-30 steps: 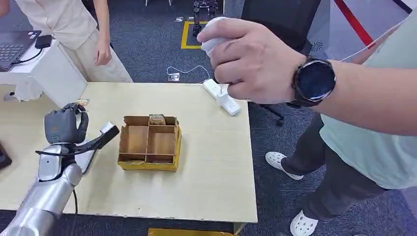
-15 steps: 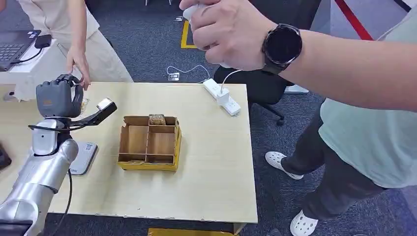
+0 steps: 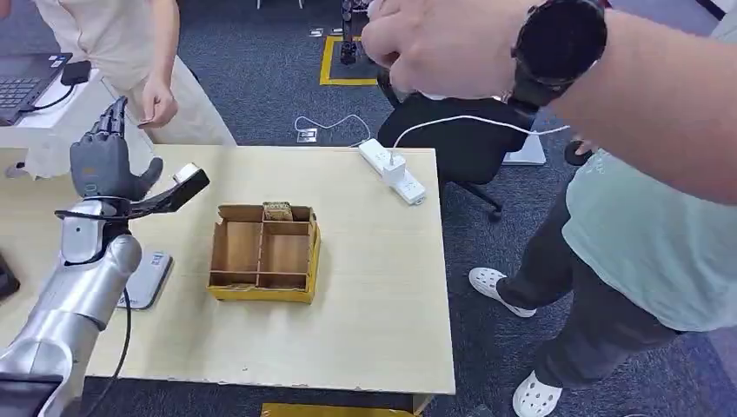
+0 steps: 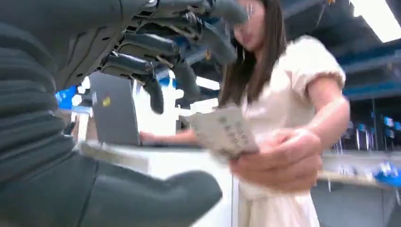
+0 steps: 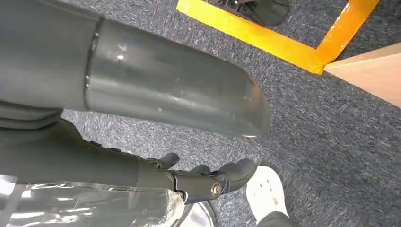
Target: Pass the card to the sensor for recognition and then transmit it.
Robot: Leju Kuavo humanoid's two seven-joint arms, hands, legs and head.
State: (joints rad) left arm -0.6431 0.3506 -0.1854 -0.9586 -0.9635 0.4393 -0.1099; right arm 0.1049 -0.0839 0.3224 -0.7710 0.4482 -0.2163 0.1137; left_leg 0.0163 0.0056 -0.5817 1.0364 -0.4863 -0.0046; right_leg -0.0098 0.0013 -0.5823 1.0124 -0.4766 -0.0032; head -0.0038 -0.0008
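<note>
- We note print on the card [image 4: 222, 132] — too blurred to read.
- The card sits in a person's hand [image 4: 279, 158], just beyond the left hand [image 3: 104, 161], not touching it.
- Left hand raised above the counter [image 3: 374, 287], fingers spread, empty.
- Right hand [image 5: 208, 182]: fingers open, holding nothing.

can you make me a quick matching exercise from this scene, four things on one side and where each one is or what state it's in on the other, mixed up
Things:
1. left hand
2. card
3. divided box
4. power strip

Places or states:
A. held in a person's hand
B. raised off the table, fingers spread, holding nothing
C. at the table's far right corner, with a plug in it
D. mid-table, right of the flat sensor

Pairs: 1-B, 2-A, 3-D, 4-C
</note>
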